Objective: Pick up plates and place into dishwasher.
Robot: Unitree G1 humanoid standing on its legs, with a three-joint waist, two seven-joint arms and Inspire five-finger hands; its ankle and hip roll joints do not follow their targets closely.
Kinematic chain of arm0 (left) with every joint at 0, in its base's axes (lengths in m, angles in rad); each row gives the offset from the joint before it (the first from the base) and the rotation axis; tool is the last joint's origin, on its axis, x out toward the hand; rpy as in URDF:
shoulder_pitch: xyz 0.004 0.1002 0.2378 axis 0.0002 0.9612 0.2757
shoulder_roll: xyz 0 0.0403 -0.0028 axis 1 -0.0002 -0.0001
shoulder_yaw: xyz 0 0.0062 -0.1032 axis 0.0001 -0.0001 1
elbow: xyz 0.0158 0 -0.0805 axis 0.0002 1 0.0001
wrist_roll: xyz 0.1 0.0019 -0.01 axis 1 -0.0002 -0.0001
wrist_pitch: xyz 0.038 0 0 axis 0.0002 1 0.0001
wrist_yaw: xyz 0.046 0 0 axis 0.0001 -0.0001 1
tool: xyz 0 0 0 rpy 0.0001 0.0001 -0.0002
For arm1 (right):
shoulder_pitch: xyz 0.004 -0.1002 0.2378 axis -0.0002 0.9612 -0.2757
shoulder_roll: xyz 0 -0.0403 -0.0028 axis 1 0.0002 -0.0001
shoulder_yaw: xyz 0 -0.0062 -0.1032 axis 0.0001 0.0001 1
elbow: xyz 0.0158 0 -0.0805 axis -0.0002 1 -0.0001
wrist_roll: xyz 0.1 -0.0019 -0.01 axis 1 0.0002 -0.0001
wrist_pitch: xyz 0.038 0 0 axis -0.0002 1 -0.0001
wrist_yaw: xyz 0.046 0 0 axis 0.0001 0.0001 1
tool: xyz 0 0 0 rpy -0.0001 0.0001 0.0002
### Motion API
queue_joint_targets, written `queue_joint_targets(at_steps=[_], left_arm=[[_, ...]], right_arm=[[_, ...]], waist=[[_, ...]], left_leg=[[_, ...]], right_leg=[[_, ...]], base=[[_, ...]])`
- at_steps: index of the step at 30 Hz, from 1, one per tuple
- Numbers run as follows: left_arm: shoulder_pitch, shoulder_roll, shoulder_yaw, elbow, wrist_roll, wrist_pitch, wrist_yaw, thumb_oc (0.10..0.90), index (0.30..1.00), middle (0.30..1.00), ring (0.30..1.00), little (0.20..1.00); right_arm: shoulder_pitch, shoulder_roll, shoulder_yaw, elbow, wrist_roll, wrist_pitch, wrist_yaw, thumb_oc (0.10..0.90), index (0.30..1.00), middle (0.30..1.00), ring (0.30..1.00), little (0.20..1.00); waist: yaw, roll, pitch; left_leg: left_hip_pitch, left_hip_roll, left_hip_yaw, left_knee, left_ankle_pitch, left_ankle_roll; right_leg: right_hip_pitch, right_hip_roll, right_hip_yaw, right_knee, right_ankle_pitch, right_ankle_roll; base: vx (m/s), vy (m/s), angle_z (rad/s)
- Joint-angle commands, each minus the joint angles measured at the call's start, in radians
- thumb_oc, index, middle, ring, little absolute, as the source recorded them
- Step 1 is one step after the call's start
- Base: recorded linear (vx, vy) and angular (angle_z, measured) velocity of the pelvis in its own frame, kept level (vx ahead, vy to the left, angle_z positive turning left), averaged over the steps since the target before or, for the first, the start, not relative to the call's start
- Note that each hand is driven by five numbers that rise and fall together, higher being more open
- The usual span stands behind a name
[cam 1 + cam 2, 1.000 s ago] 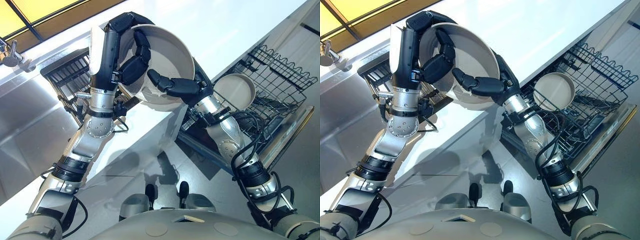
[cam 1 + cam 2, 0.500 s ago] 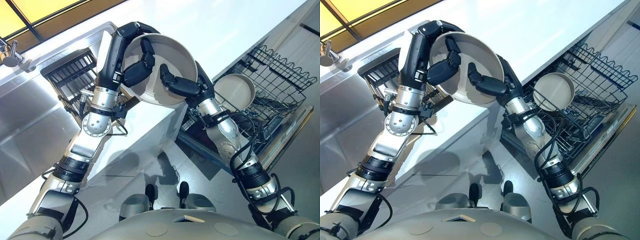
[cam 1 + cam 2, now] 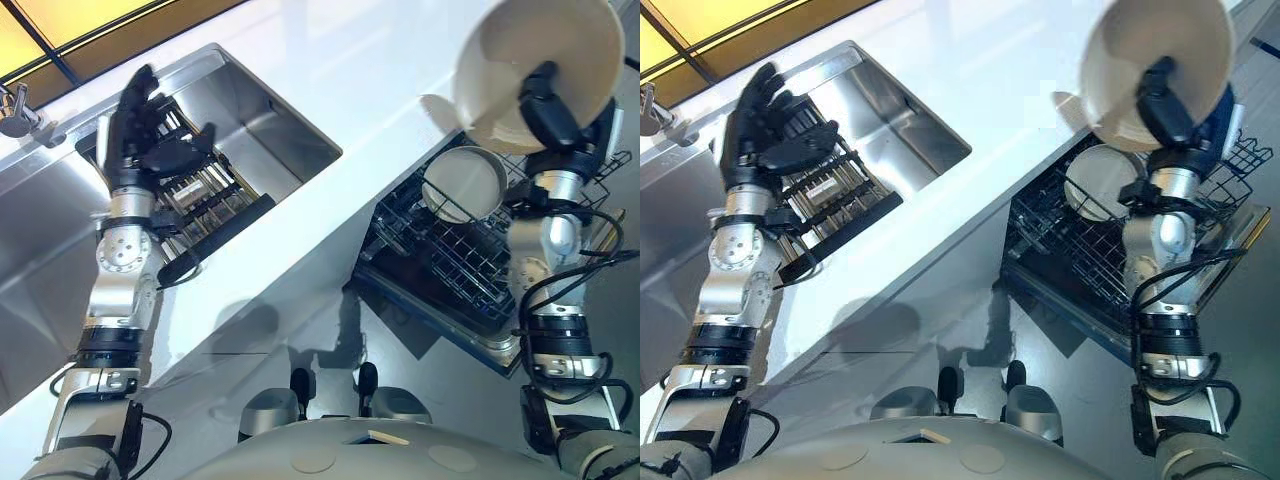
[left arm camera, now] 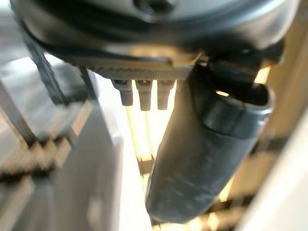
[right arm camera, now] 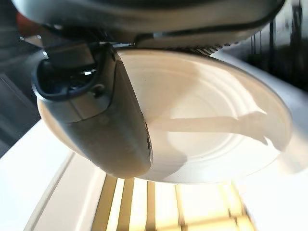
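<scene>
Fingers of the right hand (image 3: 548, 105): curled round a big cream plate (image 3: 535, 60), with the thumb pressed flat on the inside of it.
Fingers of the left hand (image 3: 765, 135): spread out straight, with nothing in them.
Big plate: held up high and tipped on its edge, above the dishwasher rack (image 3: 465, 265). It is not touching the rack.
Second plate (image 3: 463, 184): cream too, and smaller looking. It stands on its edge in the rack, just below the big plate.
Dishwasher rack: dark wire, pulled out on the robot's right, next to the end of the white counter (image 3: 330, 60).
Left hand: up over the black drying rack (image 3: 830, 205), well apart from the plates.
Drying rack: it sits in the shiny metal sink (image 3: 260, 125) and leans over the sink's near edge.
Tap (image 3: 18, 112): at the far left, beside the sink.
Counter: white, and it runs between the sink and the dishwasher.
</scene>
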Motion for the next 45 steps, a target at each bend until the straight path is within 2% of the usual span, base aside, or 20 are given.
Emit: queue_joint_targets(at_steps=[1, 3, 9, 18, 23, 30, 33, 41, 45], left_arm=[[-0.001, 0.086, 0.044, 0.031, -0.018, -0.086, -0.005, 0.8, 0.9, 0.9, 0.9, 0.9], [0.028, 0.075, 0.068, 0.047, 0.0, -0.095, -0.004, 0.8, 0.9, 0.9, 0.9, 0.9], [0.115, 0.034, 0.135, 0.071, 0.0, -0.12, 0.027, 0.8, 0.9, 0.9, 0.9, 0.9], [0.188, 0.0, 0.212, 0.107, 0.002, -0.144, 0.036, 0.8, 0.9, 0.9, 0.9, 0.9], [0.211, -0.009, 0.235, 0.117, -0.005, -0.154, 0.038, 0.8, 0.9, 0.9, 0.9, 0.9], [0.21, -0.023, 0.217, 0.154, -0.016, -0.177, 0.036, 0.8, 0.9, 0.9, 0.9, 0.9], [0.206, -0.031, 0.201, 0.165, -0.018, -0.185, 0.032, 0.8, 0.9, 0.9, 0.9, 0.9], [0.195, -0.052, 0.139, 0.176, -0.033, -0.195, 0.016, 0.8, 0.9, 0.9, 0.9, 0.9], [0.188, -0.069, 0.092, 0.174, -0.045, -0.197, -0.003, 0.8, 0.9, 0.9, 0.9, 0.9]], right_arm=[[-0.034, -0.112, -0.058, -0.008, -0.137, -0.18, -0.026, 0.1, 0.3, 0.3, 0.3, 0.2], [0.005, -0.128, -0.087, 0.009, -0.163, -0.181, -0.043, 0.1, 0.3, 0.3, 0.3, 0.2], [0.132, -0.128, -0.143, 0.031, -0.286, -0.177, 0.003, 0.1, 0.3, 0.3, 0.3, 0.2], [0.271, -0.082, -0.134, -0.007, -0.445, -0.139, 0.109, 0.1, 0.3, 0.3, 0.3, 0.2], [0.323, -0.061, -0.106, -0.016, -0.503, -0.141, 0.167, 0.1, 0.3, 0.3, 0.3, 0.2], [0.328, -0.052, -0.038, -0.017, -0.574, -0.168, 0.197, 0.1, 0.3, 0.3, 0.3, 0.2], [0.325, -0.052, -0.009, -0.002, -0.604, -0.158, 0.203, 0.1, 0.3, 0.3, 0.3, 0.2], [0.284, -0.067, 0.104, 0.083, -0.674, -0.081, 0.178, 0.1, 0.3, 0.3, 0.3, 0.2], [0.223, -0.065, 0.163, 0.134, -0.666, -0.01, 0.13, 0.1, 0.3, 0.3, 0.3, 0.2]], waist=[[-0.011, 0.031, -0.146], [-0.015, 0.032, -0.141], [-0.03, 0.039, -0.121], [-0.057, 0.044, -0.09], [-0.066, 0.044, -0.078], [-0.064, 0.053, -0.063], [-0.06, 0.057, -0.06], [-0.032, 0.073, -0.051], [-0.005, 0.087, -0.04]], left_leg=[[-0.064, -0.028, -0.007, 0.011, -0.049, -0.009], [-0.064, -0.026, -0.006, 0.011, -0.048, -0.009], [-0.067, -0.02, -0.001, 0.019, -0.045, -0.013], [-0.095, -0.015, 0.017, 0.046, -0.041, -0.026], [-0.105, -0.016, 0.021, 0.059, -0.048, -0.031], [-0.126, -0.021, 0.02, 0.076, -0.045, -0.037], [-0.134, -0.024, 0.015, 0.08, -0.042, -0.039], [-0.15, -0.032, -0.006, 0.088, -0.03, -0.047], [-0.165, -0.04, -0.025, 0.098, -0.022, -0.051]], right_leg=[[-0.025, 0.061, -0.044, 0.145, -0.19, -0.001], [-0.028, 0.061, -0.041, 0.149, -0.192, -0.001], [-0.039, 0.062, -0.036, 0.171, -0.202, -0.005], [-0.062, 0.062, -0.03, 0.192, -0.21, -0.013], [-0.066, 0.058, -0.032, 0.201, -0.225, -0.017], [-0.079, 0.052, -0.037, 0.211, -0.226, -0.018], [-0.084, 0.049, -0.04, 0.215, -0.225, -0.018], [-0.086, 0.037, -0.06, 0.215, -0.22, -0.019], [-0.094, 0.03, -0.073, 0.22, -0.216, -0.022]], base=[[0.0, 0.0, 0.0], [0.0, 0.0, 0.0], [0.0, 0.0, 0.0], [-0.03, 0.0, -0.06], [-0.01, 0.001, -0.06], [-0.01, 0.004, -0.01], [0.0, 0.0, 0.0], [0.01, 0.019, 0.05], [0.03, 0.049, 0.13]])
